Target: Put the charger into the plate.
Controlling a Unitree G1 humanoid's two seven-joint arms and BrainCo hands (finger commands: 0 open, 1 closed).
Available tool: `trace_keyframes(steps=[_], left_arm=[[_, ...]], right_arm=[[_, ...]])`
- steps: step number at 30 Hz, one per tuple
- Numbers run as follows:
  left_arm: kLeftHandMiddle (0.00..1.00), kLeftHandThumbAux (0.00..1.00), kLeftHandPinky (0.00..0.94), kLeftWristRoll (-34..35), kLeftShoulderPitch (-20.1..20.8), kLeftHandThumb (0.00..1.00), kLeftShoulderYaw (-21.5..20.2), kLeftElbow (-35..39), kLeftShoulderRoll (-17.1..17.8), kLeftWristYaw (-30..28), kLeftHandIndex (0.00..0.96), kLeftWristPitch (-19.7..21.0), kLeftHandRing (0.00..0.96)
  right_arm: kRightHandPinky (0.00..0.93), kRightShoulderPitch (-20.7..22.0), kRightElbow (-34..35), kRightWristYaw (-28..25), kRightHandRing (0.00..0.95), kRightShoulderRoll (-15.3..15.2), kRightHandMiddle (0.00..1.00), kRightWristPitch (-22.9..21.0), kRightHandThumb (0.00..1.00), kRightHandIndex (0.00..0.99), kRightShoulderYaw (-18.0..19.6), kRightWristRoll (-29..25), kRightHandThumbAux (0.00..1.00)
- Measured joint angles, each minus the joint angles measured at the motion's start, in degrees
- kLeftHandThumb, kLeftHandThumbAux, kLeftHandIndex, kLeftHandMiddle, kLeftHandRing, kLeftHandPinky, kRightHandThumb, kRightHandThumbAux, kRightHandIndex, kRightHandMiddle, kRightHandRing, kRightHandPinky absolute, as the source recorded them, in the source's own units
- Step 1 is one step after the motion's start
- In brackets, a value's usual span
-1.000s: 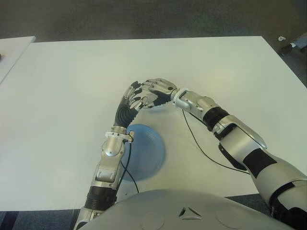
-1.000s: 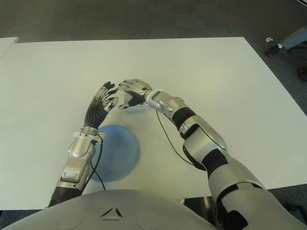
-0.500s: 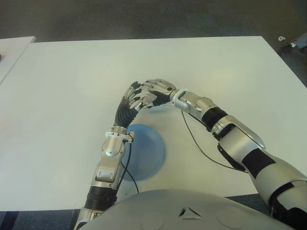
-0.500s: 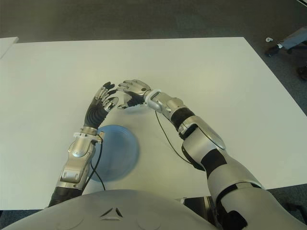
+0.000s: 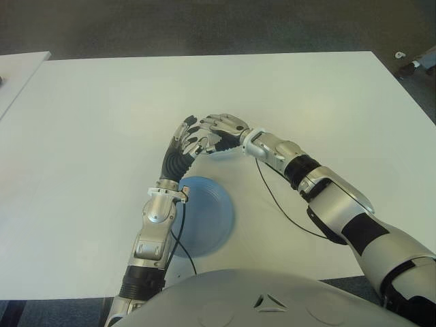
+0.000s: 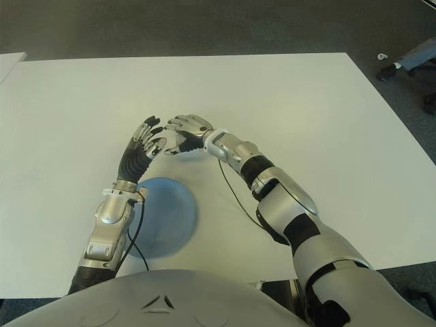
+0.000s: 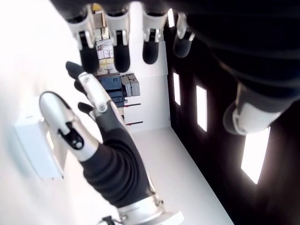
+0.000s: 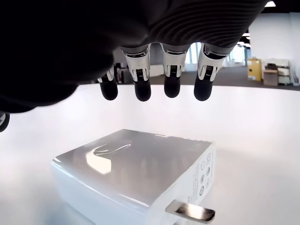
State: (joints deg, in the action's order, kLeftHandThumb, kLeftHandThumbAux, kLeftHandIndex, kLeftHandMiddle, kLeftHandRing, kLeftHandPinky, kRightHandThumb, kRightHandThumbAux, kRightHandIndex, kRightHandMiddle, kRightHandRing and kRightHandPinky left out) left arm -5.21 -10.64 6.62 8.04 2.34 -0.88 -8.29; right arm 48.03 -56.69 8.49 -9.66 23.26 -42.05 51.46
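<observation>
under the right robot hand (image 6: 185, 134), open-fingered, empty, glossy white charger (image 8: 136, 171), metal prong

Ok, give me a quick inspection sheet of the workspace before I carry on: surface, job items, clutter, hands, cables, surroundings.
Surface: white table, mostly bare.
Job's things: white box-shaped charger with metal prongs lies on the table, not in the round blue plate; the plate sits nearer the robot and holds nothing.
Clutter: nothing seen.
Hands: right robot hand over the charger, fingers open above it, not touching. Left robot hand close beside it on the left, fingers spread, holding nothing.
Cables: thin black cable trails from the right forearm across the table; another runs along the left forearm over the plate.
Surroundings: dark floor; corner of a second white table at left.
</observation>
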Motion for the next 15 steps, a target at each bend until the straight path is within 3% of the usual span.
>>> trace_keyframes(steps=[15], left_arm=[[0.119, 0.537, 0.195, 1.19, -1.46, 0.0, -1.27, -0.05, 1.69, -1.38, 0.0, -0.01, 0.153]], right_arm=[[0.0, -4.06, 6.61, -0.83, 0.0, -1.26, 0.0, -1.37, 0.382, 0.0, 0.79, -0.11, 0.187]])
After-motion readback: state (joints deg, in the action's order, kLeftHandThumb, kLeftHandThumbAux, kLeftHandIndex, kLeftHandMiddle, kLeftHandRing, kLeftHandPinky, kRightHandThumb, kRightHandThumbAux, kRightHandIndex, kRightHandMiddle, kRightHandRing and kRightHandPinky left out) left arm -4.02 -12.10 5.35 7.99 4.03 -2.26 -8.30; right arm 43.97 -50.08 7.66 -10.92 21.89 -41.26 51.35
